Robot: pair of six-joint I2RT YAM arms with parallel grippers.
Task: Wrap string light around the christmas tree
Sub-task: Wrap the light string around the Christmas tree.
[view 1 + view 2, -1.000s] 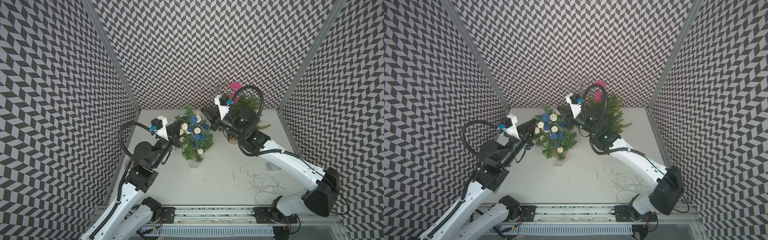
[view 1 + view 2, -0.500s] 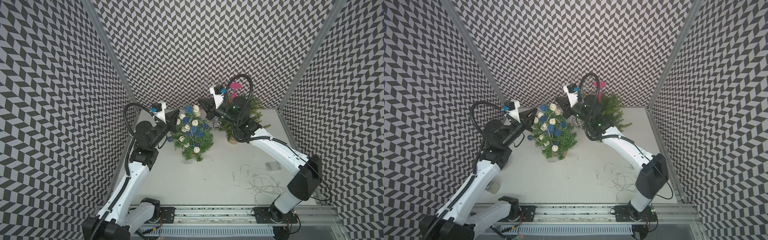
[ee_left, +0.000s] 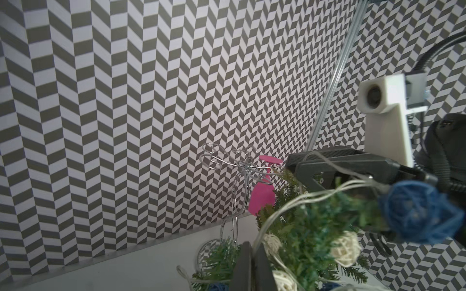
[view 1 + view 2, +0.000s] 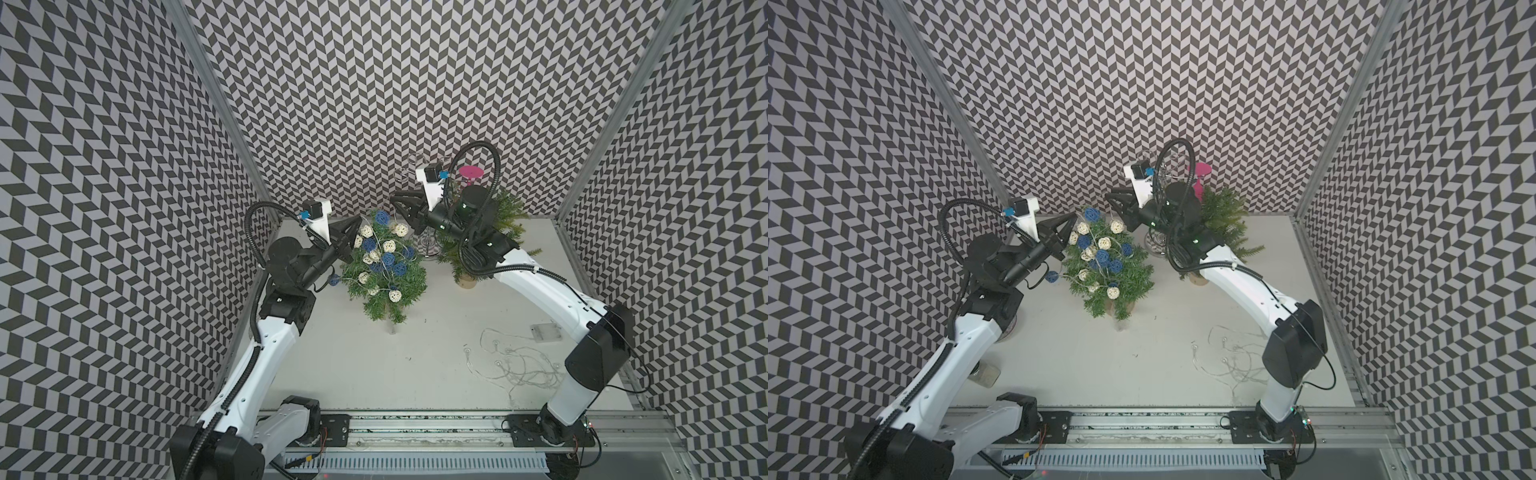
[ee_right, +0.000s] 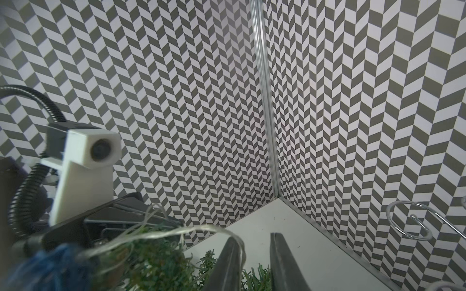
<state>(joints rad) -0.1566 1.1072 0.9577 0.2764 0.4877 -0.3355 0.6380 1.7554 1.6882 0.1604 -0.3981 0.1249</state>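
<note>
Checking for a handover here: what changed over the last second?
Both grippers rose and moved back, up to the christmas tree top. The right gripper opened, leaving the string light draped over one finger; the left gripper stayed shut on it. Tree and loose wire on the table stayed put.

Green tree [image 4: 409,282] stands upright between left hand [image 4: 355,232] and right hand [image 4: 401,211]. String light [image 4: 388,258], blue and cream balls on clear wire, drapes it, wire reaching both hands.

Chevron-patterned walls [image 4: 374,83] enclose a pale grey tabletop [image 4: 374,374].
</note>
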